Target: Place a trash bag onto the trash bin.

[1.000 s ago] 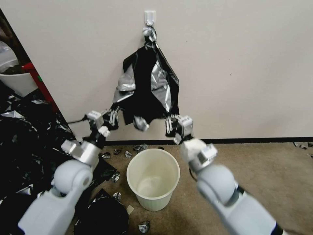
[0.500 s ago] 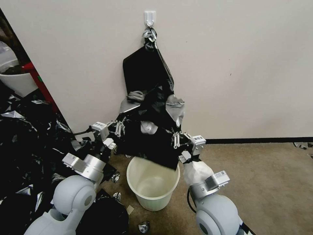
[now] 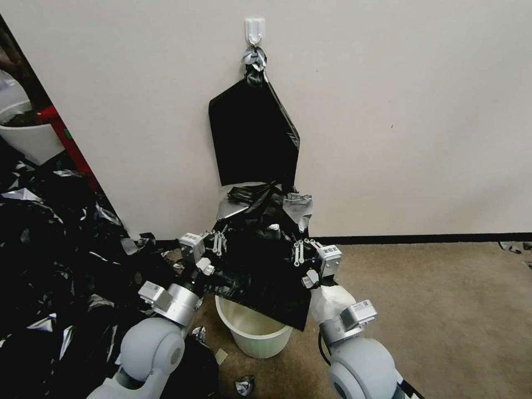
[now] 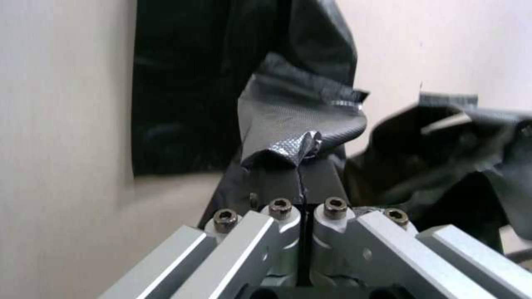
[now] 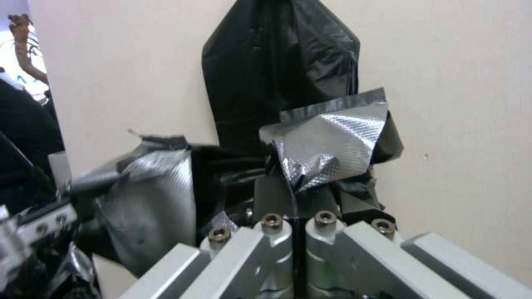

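The trash bag [image 3: 260,271] hangs spread between both end effectors, its lower edge hanging over the trash bin [image 3: 256,331], which stands on the carpet by the wall. The left end effector [image 3: 217,242] is clamped on the bag's left edge, the right end effector [image 3: 300,252] on its right edge. Behind, a flat black bundle of bags [image 3: 252,136] hangs from a wall hook [image 3: 255,29].

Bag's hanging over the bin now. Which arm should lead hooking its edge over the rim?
Probably the right. The right gripper is shut on the trash bag above its lowest corner, which hangs by the trash bin rim. The left gripper, also shut on it, sits beyond the rim's left side.
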Motion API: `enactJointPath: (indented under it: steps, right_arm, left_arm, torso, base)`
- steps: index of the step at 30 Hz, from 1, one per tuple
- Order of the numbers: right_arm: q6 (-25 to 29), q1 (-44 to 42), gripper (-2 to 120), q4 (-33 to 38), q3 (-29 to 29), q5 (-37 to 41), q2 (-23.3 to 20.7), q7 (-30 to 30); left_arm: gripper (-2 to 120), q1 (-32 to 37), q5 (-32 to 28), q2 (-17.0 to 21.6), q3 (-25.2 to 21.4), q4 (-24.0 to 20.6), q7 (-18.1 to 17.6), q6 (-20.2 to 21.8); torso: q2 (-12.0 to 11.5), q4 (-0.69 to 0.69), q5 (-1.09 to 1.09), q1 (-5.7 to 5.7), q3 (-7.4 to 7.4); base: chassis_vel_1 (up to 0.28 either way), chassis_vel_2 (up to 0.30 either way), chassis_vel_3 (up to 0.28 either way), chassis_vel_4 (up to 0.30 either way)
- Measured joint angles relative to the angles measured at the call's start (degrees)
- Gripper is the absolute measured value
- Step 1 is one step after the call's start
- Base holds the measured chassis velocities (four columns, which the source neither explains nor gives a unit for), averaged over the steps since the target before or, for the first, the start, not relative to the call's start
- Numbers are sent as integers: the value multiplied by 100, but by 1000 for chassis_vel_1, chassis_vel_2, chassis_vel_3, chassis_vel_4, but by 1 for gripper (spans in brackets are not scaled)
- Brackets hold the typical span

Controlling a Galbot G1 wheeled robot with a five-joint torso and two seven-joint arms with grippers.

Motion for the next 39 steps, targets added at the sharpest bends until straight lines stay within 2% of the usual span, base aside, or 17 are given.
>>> enactJointPath:
  steps: [5,14,16,17,19,21,22,25,26,30,32,34,35,36,37,39]
  right_arm:
    - [27,-17,0,-311,-89,-29,-57,132]
    - [-147,-369,0,-832,-527,48,-378,1143]
    - [-316,-433,0,-813,-666,157,-415,1567]
    - [-316,-433,0,-813,-666,157,-415,1567]
    - [-512,-510,0,-566,-855,406,-495,1965]
    - [-624,-561,0,-278,-1005,624,-582,2186]
    - [-624,-561,0,-278,-1005,624,-582,2186]
    - [-876,-668,0,278,-1305,901,-797,2550]
    - [-876,-668,0,278,-1305,901,-797,2550]
    - [-1235,-794,0,739,-1533,1158,-1156,2771]
    - [-1280,-811,0,785,-1543,1196,-1213,2784]
    - [-1367,-853,0,867,-1557,1265,-1314,2809]
    - [-1496,-901,0,948,-1566,1369,-1421,2871]
    - [-1596,-924,0,1006,-1568,1468,-1493,2943]
    - [-1596,-924,0,1006,-1568,1468,-1493,2943]
    - [-1762,-928,0,1073,-1569,1595,-1569,3126]
  left_arm:
    - [0,202,351,-201,184,262,-38,-44]
    - [0,650,1246,-249,382,461,-547,-20]
    - [0,799,1485,-241,447,441,-888,45]
    - [0,799,1485,-241,447,441,-888,45]
    - [0,961,1630,-213,505,319,-1243,91]
    - [0,1087,1699,-168,543,175,-1504,103]
    - [0,1087,1699,-168,543,175,-1504,103]
    - [0,1309,1728,-40,702,-132,-2067,230]
    - [0,1309,1728,-40,702,-132,-2067,230]
    - [0,1589,1732,204,1036,-608,-2856,531]
    - [0,1637,1734,242,1098,-688,-2983,592]
    - [0,1739,1734,313,1246,-837,-3254,749]
    - [0,1850,1727,392,1398,-997,-3627,1001]
    - [0,1907,1722,437,1502,-1059,-3854,1165]
    - [0,1907,1722,437,1502,-1059,-3854,1165]
    - [0,1947,1715,506,1624,-1073,-4185,1354]
  torso:
    - [0,0,-1,0,0]
    - [0,0,-1,0,0]
    - [0,0,-1,0,0]
    - [0,0,-1,0,0]
    - [0,0,0,0,0]
    - [0,0,-1,0,0]
    - [0,0,-1,0,0]
    - [0,0,-1,0,0]
    - [0,0,-1,0,0]
    - [0,0,-1,0,-1]
    - [0,0,-1,0,0]
    - [0,0,0,0,0]
    - [0,-1,-1,0,0]
    - [0,0,0,0,0]
    - [0,0,0,0,0]
    - [0,0,-1,0,0]
  base:
    - [0,0,0,0]
    - [0,0,0,0]
    - [0,0,0,0]
    - [0,0,0,0]
    - [0,0,0,0]
    - [0,0,0,0]
    - [0,0,0,0]
    - [0,0,0,0]
    - [0,0,0,0]
    - [0,0,0,0]
    - [0,0,0,0]
    - [0,0,0,0]
    - [0,0,0,0]
    - [0,0,0,0]
    - [0,0,0,0]
    - [0,0,0,0]
